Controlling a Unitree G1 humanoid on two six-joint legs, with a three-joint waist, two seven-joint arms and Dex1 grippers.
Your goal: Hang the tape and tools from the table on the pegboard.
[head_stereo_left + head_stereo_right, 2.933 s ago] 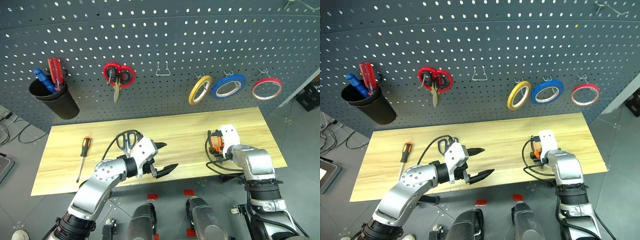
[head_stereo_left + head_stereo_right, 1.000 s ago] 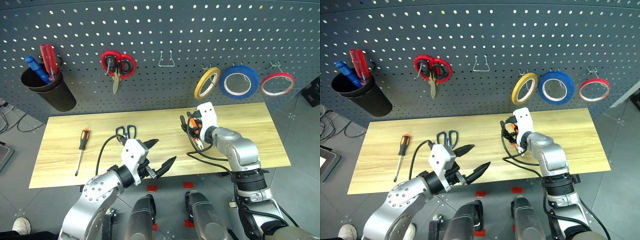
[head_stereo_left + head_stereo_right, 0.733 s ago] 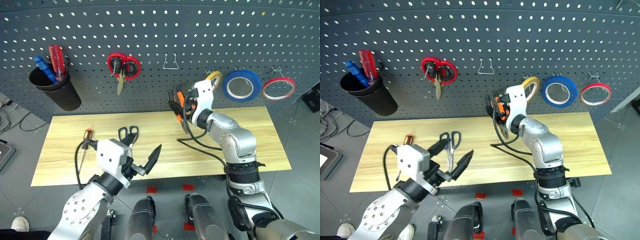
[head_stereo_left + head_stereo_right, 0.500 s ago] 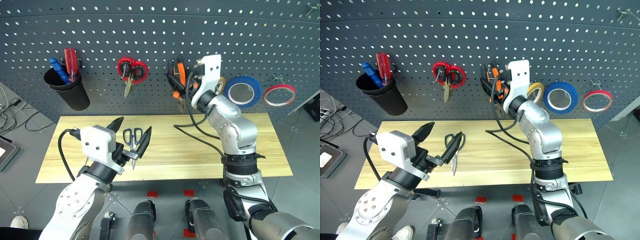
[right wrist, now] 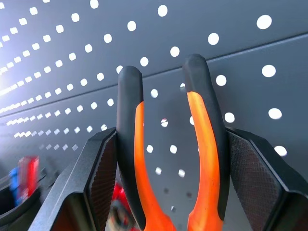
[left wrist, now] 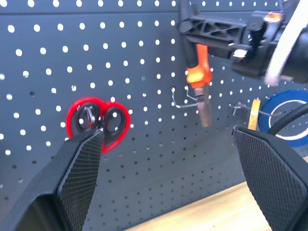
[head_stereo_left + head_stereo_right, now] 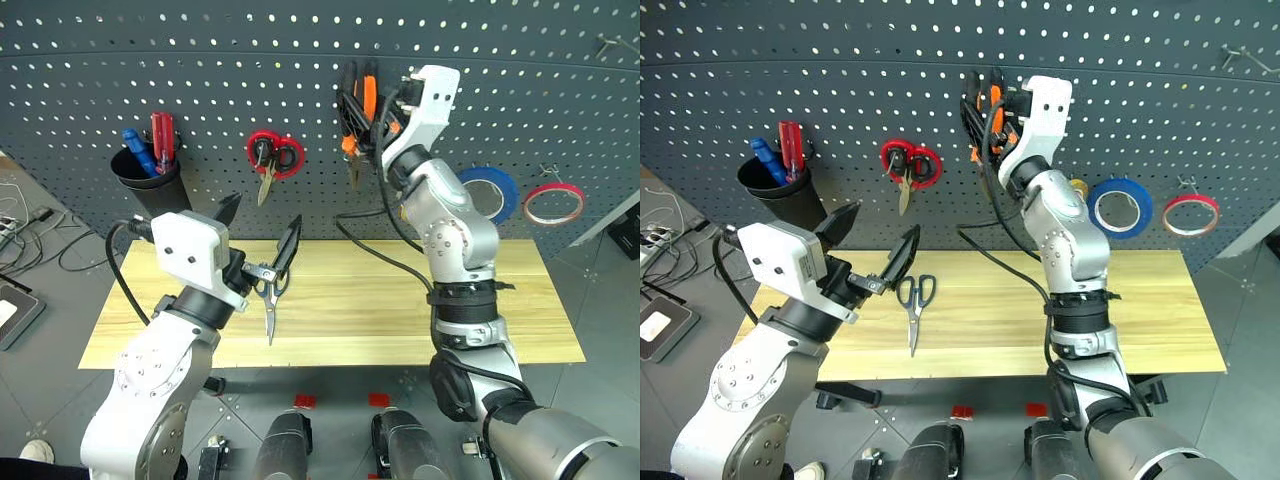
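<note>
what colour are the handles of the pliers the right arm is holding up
Orange with black outer edges and tips on the pliers, clearest in the right wrist view.

Workshop, tool pegboard (image 7: 200, 60), wooden workbench (image 7: 500, 310)

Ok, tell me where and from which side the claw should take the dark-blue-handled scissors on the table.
Probably from straight above, closing across the steel blades just below the pivot. The scissors lie flat on the table, finger loops toward the pegboard, blades closed and pointing at the front edge, with bare wood around them. The left claw hovers open close by.
</note>
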